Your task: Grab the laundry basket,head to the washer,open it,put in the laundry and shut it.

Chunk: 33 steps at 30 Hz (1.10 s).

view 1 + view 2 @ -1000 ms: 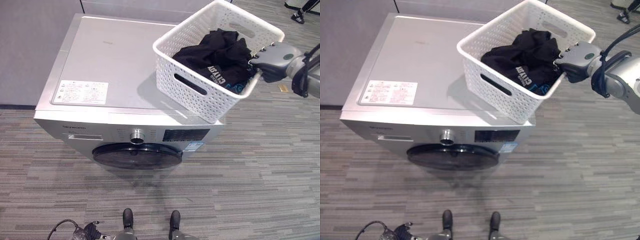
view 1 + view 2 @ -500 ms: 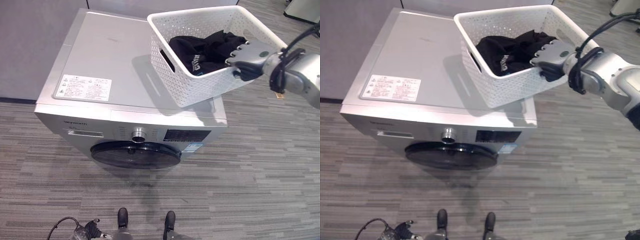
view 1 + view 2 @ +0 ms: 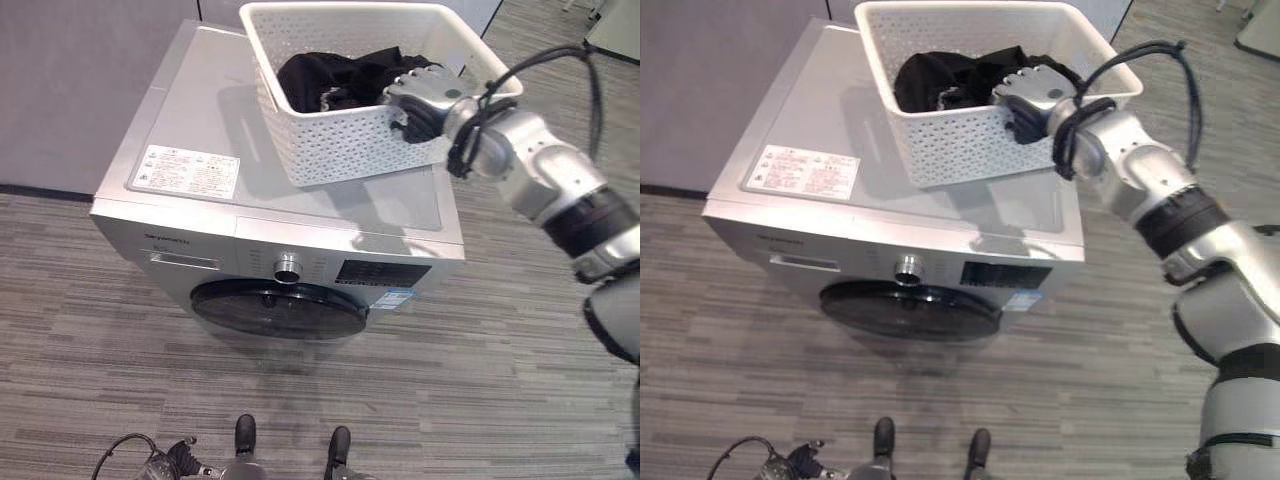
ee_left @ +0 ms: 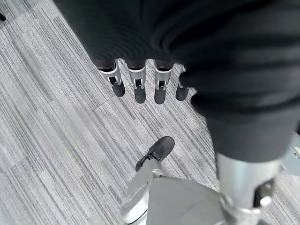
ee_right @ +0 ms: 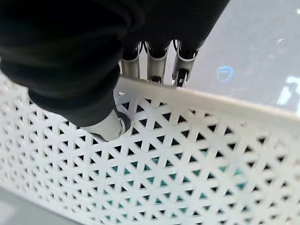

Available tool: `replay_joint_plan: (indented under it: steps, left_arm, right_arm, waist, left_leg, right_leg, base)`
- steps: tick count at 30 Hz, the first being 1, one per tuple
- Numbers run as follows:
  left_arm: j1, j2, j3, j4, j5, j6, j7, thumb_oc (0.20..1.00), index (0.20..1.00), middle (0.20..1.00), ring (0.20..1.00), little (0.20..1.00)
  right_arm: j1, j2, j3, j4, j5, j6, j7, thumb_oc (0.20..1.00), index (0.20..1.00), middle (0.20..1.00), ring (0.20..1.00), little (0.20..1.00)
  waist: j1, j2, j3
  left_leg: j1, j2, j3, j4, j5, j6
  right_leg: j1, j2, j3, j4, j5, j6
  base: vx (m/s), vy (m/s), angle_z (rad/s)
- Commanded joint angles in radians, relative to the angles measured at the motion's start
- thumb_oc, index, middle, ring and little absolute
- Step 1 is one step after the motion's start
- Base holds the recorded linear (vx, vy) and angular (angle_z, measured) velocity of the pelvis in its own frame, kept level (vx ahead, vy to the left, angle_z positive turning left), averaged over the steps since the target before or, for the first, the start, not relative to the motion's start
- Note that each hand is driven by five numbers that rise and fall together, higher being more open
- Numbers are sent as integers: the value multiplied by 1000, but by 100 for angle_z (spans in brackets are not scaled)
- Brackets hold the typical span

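A white perforated laundry basket (image 3: pixel 340 150) stands on the back right of the silver washer's top (image 3: pixel 200 110), with dark laundry (image 3: pixel 330 78) heaped inside. My right hand (image 3: pixel 420 95) holds the basket's near right rim. In the right wrist view its fingers (image 5: pixel 157 68) hook over the rim (image 5: pixel 225 103) and the thumb presses the outer wall. The washer's round dark door (image 3: pixel 280 310) is shut. In the left wrist view my left hand (image 4: pixel 136 86) hangs over the carpet with its fingers straight, holding nothing.
A white label (image 3: pixel 188 172) lies on the washer top's front left. A knob (image 3: pixel 288 266) and a dark display (image 3: pixel 380 272) sit on the front panel. A grey wall (image 3: pixel 60 90) stands behind and left of the washer. Striped carpet (image 3: pixel 480 380) surrounds it.
My right hand has swung the basket left and back, from hanging tilted over the washer's right edge to level on its top. The camera has shifted slightly.
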State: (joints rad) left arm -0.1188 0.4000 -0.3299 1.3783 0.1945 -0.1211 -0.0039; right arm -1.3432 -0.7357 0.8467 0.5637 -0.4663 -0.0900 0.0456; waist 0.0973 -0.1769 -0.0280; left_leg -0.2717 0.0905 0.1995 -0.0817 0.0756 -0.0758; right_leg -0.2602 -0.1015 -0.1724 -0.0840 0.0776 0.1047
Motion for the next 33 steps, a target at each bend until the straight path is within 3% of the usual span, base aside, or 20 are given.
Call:
replay_joint_plan:
  steps: [1, 17, 28, 33]
  left_arm:
    - [-51, 33, -6, 11, -29, 16, 18, 1000, 1000, 1000, 1000, 1000]
    - [-57, 28, -51, 27, -44, 32, -6, 1000, 1000, 1000, 1000, 1000]
    - [-74, 28, -108, 41, -49, 56, -18, 1000, 1000, 1000, 1000, 1000]
    - [-82, 24, -155, 39, -27, 67, -23, 1000, 1000, 1000, 1000, 1000]
  right_arm:
    - [-89, 34, -8, 44, -6, 4, -15, 200, 200, 200, 200, 200]
    - [-257, 285, 111, 214, 79, 62, 116, 200, 200, 200, 200, 200]
    - [-245, 466, 50, 609, 147, 127, 88, 200, 200, 200, 200, 200]
    - [-216, 522, 6, 727, 156, 146, 70, 200, 200, 200, 200, 200]
  waist:
    - [46, -58, 72]
    - [27, -106, 31]
    - [36, -109, -6]
    - [56, -82, -19]
  left_leg:
    - [-13, -47, -29, -6, 0, 4]
    - [41, -54, -26, -6, -13, 12]
    - [95, -73, -38, -6, -21, 21]
    - [118, -86, -49, -6, -18, 25]
  right_leg:
    - [72, -78, -8, -3, 163, 77]
    - [129, -72, 11, -2, 233, 81]
    - [185, -75, 3, 30, 260, 89]
    - [205, -77, 9, 64, 249, 88]
  base:
    - [0, 0, 0]
    - [7, 4, 0]
    - [-2, 32, 1]
    - [-21, 50, 4]
